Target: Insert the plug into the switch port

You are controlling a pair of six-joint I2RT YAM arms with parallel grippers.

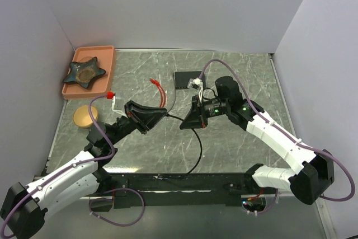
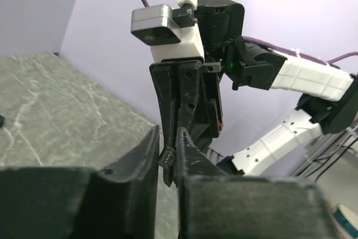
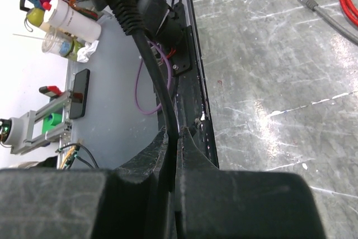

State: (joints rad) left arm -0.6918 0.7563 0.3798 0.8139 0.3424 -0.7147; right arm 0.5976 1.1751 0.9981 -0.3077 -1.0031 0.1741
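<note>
The left gripper [image 1: 162, 116], nearly closed, pinches the plug [image 2: 166, 158] above the counter [image 1: 235, 149]; the right gripper [image 1: 184, 123] clamps the black cable [image 3: 159, 85]; the switch box [image 1: 186, 79] lies beyond them, apart from the plug

A robotics lab: white partition walls [image 1: 168, 4] enclosing a marbled table [image 1: 156, 149].

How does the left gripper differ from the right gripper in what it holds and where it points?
The left gripper pinches a small plug; the right gripper clamps the black cable. The left gripper points rightward; the right gripper points leftward. Both are shut, tips facing each other.
</note>
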